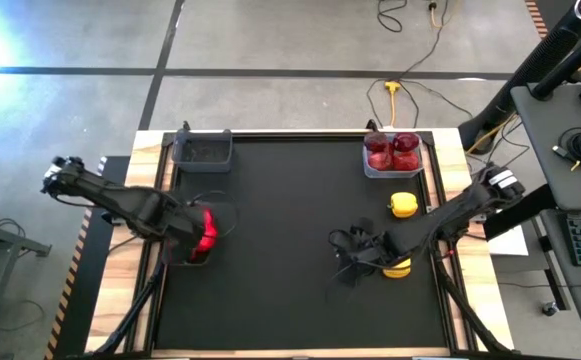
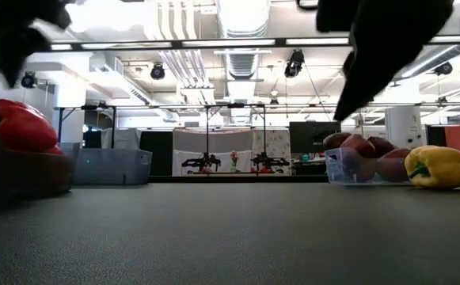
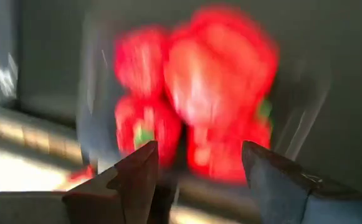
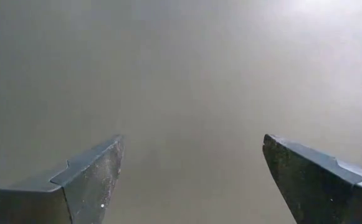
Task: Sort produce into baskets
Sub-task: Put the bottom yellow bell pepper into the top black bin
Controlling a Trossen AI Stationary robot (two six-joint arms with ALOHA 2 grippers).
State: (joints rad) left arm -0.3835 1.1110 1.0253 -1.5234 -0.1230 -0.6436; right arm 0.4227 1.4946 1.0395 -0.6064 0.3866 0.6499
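Several red peppers (image 1: 206, 228) lie in a dark see-through basket (image 1: 227, 214) at the table's left; the low view shows one of these red peppers (image 2: 14, 127) above the basket's wall (image 2: 24, 170). My left gripper (image 3: 199, 155) hangs open just above them, pointing down, with nothing between its fingers. Maroon fruits (image 1: 392, 150) fill the clear bluish basket (image 1: 370, 170) at the far right. One yellow pepper (image 1: 402, 205) lies on the mat, another yellow pepper (image 1: 398, 268) partly under my right arm. My right gripper (image 1: 348, 258) is open over bare mat (image 4: 187, 74).
A second dark basket (image 1: 202, 150) stands at the far left of the black mat with nothing large in it. The middle and near part of the mat (image 1: 280, 290) is free room. Wooden table edges frame the mat; a desk with a keyboard stands to the right.
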